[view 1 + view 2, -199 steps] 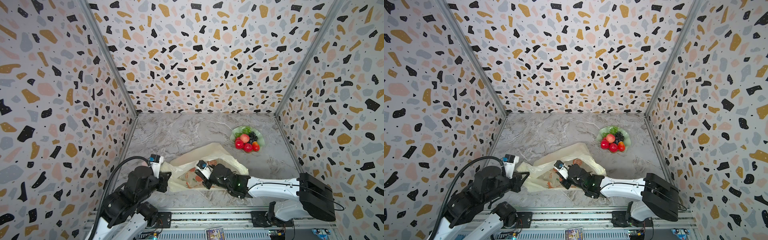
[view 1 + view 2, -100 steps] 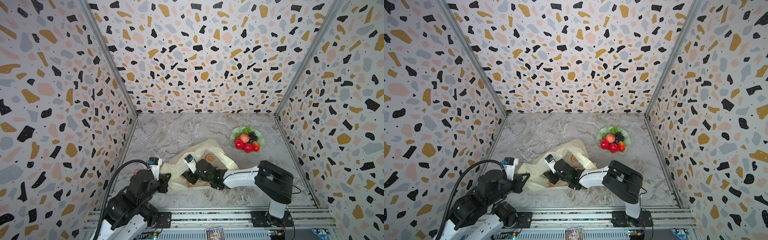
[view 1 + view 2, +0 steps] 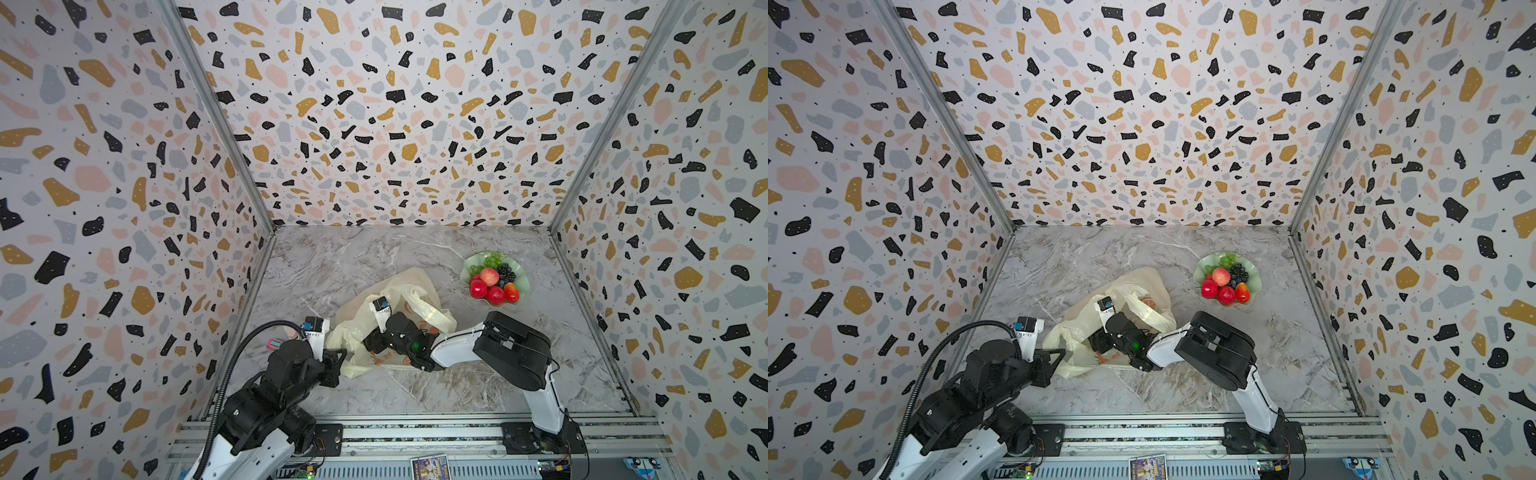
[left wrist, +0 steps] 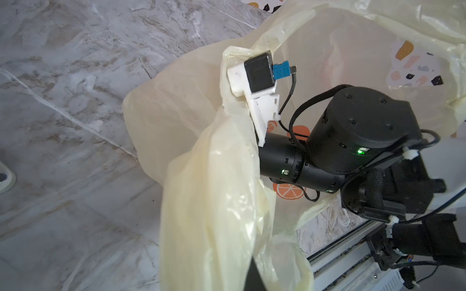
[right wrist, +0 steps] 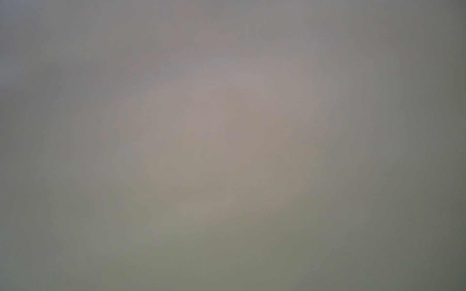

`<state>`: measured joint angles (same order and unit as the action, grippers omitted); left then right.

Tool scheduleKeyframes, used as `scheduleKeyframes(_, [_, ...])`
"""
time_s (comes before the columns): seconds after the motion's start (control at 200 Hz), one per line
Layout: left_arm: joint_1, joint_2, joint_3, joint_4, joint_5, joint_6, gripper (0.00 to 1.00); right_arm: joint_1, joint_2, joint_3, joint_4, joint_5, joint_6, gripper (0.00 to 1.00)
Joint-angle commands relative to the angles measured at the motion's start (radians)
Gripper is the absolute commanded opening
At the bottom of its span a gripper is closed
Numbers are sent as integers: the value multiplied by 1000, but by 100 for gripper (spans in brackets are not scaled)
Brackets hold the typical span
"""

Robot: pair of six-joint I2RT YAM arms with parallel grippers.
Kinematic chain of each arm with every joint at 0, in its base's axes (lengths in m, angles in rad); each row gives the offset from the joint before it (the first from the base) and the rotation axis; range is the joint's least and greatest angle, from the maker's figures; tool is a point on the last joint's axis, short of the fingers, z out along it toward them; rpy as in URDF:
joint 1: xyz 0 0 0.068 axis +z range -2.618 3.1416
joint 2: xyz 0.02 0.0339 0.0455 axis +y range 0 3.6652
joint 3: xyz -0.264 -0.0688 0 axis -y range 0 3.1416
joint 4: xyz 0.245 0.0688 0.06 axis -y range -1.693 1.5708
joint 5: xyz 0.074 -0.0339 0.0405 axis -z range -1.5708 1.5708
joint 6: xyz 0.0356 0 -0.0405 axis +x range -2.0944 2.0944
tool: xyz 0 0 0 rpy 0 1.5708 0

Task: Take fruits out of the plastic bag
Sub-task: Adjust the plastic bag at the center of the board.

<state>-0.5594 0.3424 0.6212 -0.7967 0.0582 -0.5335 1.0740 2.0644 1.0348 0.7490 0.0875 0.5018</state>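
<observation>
Plastic bag (image 3: 409, 291): found crumpled on the worktop (image 3: 353, 257) near the front rail (image 3: 415, 430), between the two arms. Spotted fruits (image 3: 494, 282) piled in the green dish (image 3: 524, 282), well apart, back right. Could not confirm any inside the bag; took orange rounds (image 4: 288, 191) on the film for print. Located right fingers (image 3: 371, 341) deep in the bag's opening; could not tell apart or together, got only grey blur from the right wrist view. Located left fingers (image 3: 337, 359) touching the bag's near-left edge; could not tell whether clamped on film. Judged step: search inside bag, late in task. Needed next: opening held up on the left, right closing only on something solid, not film, then slow withdrawal.
</observation>
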Motion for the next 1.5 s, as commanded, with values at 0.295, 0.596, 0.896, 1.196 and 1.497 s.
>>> scheduleKeyframes(0.295, [-4,87,277,223,-497,-128,58,-10,-156,-170,173,38,-40,63])
scheduleKeyframes(0.596, [61,442,40,623,-353,-377,72,-26,-197,-205,193,-5,-67,63])
scheduleKeyframes(0.896, [319,544,-169,975,-52,-561,72,-27,-187,-206,200,-39,-67,63])
scheduleKeyframes(1.196, [396,587,-267,1055,58,-617,72,-29,-185,-188,184,-39,-75,63])
scheduleKeyframes(1.497, [431,684,-348,1225,167,-660,71,-27,-187,-179,170,-42,-78,63])
